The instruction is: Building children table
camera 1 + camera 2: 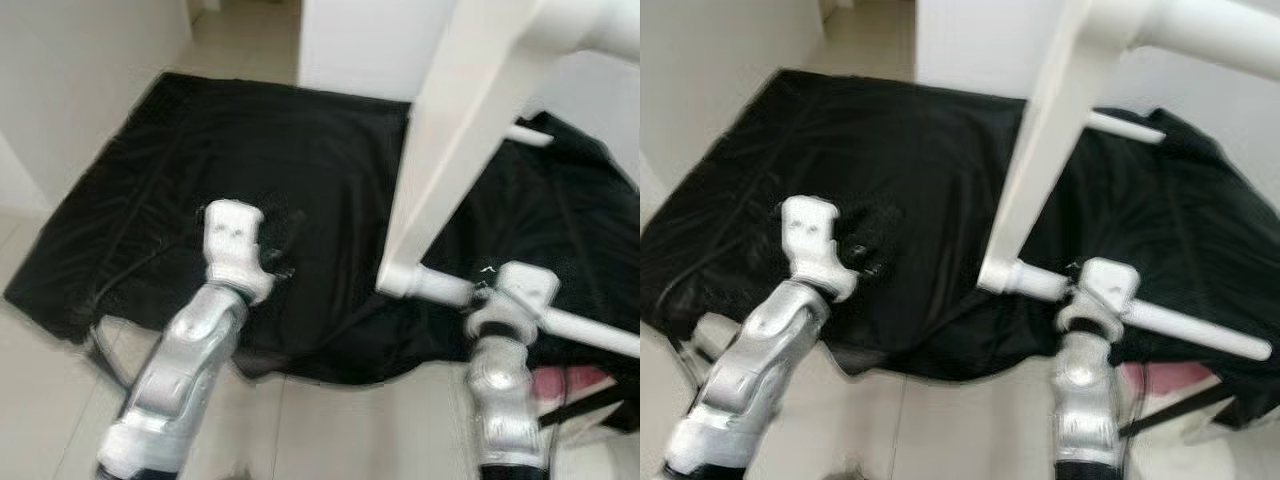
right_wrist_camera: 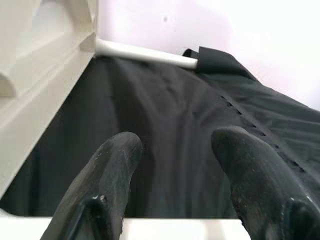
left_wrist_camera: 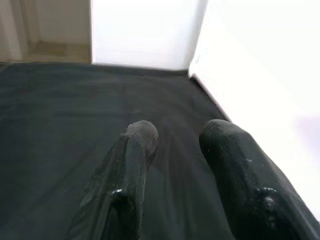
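A black cloth (image 1: 250, 200) lies spread over a table top, reaching the white wall (image 1: 370, 45); on it stands the white children's table frame (image 1: 455, 150), tipped up, its flat panel rising toward the camera and a round leg (image 1: 560, 322) running low across the cloth's near edge; a second white leg (image 2: 145, 52) lies at the cloth's far side, plain in the right wrist view, partly hidden in the head views. The right gripper (image 2: 175, 155) hovers just over the near leg, fingers wide apart, holding nothing; the left gripper (image 3: 175, 145) hangs above bare cloth beside the panel, fingers parted, empty. A pink object (image 1: 570, 385) lies at the cloth's right corner.
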`<state>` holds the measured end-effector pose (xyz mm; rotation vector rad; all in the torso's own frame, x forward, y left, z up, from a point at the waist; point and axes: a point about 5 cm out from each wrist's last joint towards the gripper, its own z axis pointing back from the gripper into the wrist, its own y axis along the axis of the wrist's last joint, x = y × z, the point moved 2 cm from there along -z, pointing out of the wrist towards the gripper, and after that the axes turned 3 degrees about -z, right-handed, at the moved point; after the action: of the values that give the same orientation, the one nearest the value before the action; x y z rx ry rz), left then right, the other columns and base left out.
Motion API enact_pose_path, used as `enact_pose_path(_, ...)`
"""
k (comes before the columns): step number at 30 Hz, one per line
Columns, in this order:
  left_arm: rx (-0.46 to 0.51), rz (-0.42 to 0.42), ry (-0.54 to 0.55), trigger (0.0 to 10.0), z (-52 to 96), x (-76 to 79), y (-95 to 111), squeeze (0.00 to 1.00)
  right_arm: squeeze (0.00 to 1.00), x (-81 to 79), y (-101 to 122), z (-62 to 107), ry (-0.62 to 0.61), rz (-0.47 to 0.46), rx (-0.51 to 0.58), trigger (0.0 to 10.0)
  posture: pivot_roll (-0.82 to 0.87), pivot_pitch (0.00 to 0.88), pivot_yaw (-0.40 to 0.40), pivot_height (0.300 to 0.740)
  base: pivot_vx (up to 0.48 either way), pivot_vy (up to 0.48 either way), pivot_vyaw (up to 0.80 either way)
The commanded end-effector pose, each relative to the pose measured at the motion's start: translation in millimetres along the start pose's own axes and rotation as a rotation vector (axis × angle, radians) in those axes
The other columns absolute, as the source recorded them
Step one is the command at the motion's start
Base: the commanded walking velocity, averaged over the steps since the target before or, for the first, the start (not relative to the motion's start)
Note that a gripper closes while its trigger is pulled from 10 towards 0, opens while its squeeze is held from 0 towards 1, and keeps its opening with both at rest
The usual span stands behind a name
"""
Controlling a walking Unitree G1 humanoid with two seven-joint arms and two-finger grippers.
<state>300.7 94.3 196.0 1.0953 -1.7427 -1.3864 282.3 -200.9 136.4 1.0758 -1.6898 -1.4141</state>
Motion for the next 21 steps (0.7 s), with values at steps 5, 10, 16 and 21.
enact_pose_path(5, -0.001, -0.011, -0.044, 10.0, -2.0, 12.4, 1, 0.00, 0.00, 12.1, -9, 3.2, -0.037, 0.034, -0.029, 10.0, 0.04, 0.077, -0.055, 0.740, 0.000, 0.000, 0.00)
enact_pose_path(10, -0.002, -0.017, -0.055, 10.0, -2.2, 15.7, 2, 0.00, 0.00, 8.9, -13, 4.9, -0.014, 0.018, -0.052, 10.0, 0.04, 0.065, -0.055, 0.740, 0.000, 0.000, 0.00)
enact_pose_path(16, -0.013, -0.022, -0.092, 10.0, -4.1, 20.9, 8, 0.00, 0.00, -8.0, -12, 0.1, 0.100, -0.047, -0.075, 10.0, 0.04, 0.103, -0.047, 0.740, 0.000, 0.000, 0.00)
enact_pose_path(21, -0.040, -0.036, -0.091, 10.0, -7.6, 22.9, 11, 0.00, 0.00, -31.4, -12, -2.0, 0.287, -0.084, -0.096, 10.0, 0.04, 0.101, -0.053, 0.740, 0.000, 0.000, 0.00)
